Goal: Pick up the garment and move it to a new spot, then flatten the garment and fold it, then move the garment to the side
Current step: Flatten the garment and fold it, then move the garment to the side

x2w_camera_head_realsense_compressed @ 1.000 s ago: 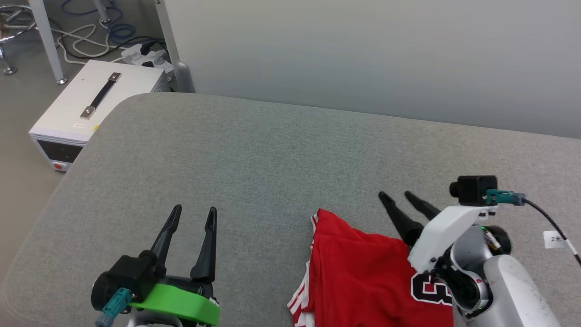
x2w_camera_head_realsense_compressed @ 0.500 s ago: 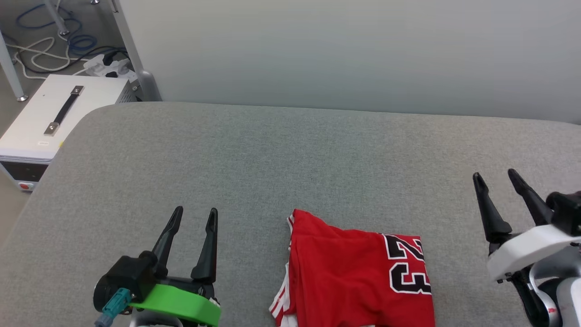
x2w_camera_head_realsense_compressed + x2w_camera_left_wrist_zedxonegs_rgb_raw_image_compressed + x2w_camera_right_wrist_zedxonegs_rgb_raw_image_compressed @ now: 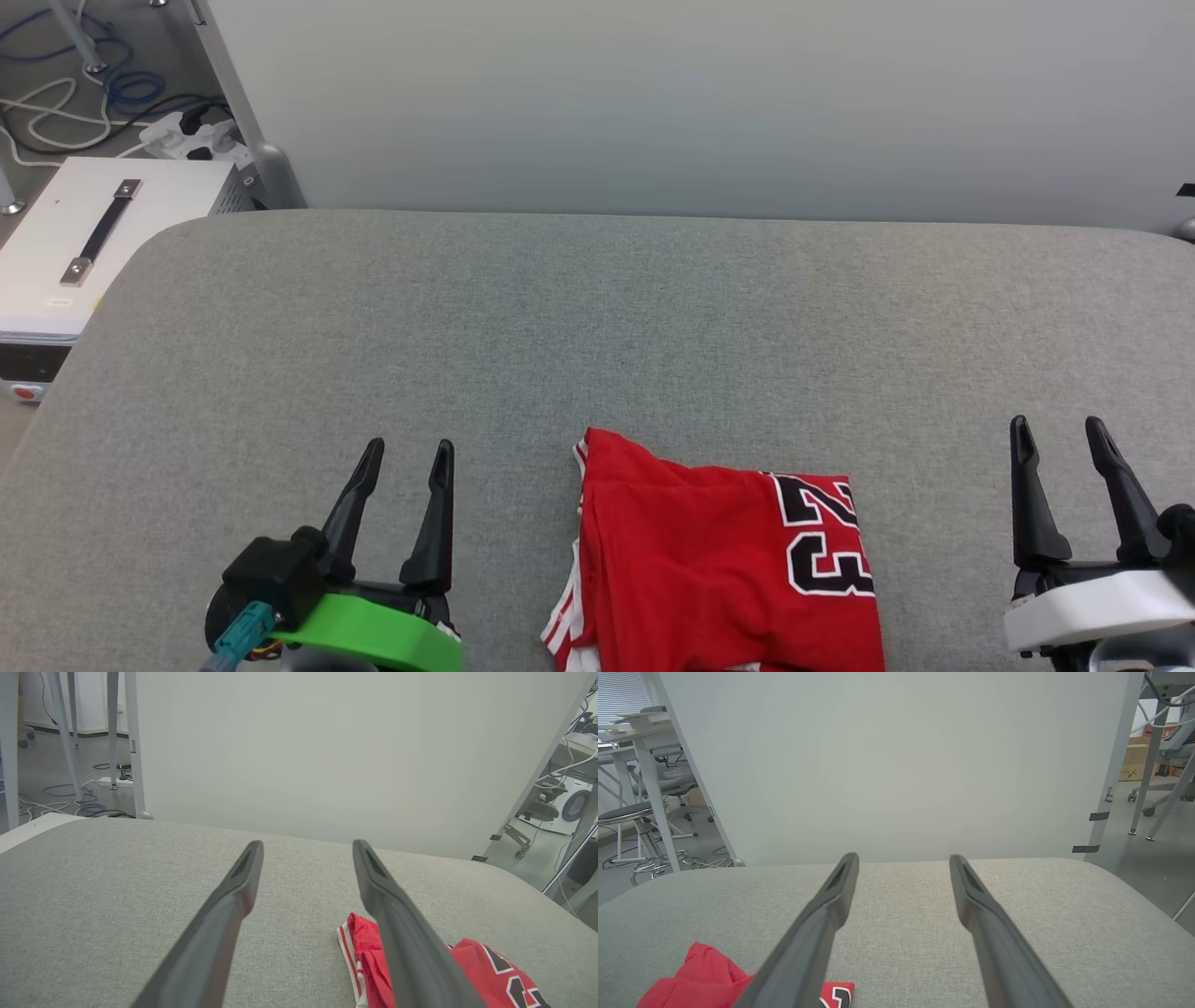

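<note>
Red garment (image 3: 719, 551), folded — on the grey table (image 3: 597, 317)
It lies between the left gripper (image 3: 409, 445) and the right gripper (image 3: 1057, 425) — both wide open, touching nothing. The head view shows its number whole; the wrist views catch a corner.

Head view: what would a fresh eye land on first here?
The folded red jersey with black, white-edged numbers, lying at the near edge of the grey padded table. The left tool, on its bright green mount, and the right tool flank it, both open and clear of the cloth.
</note>
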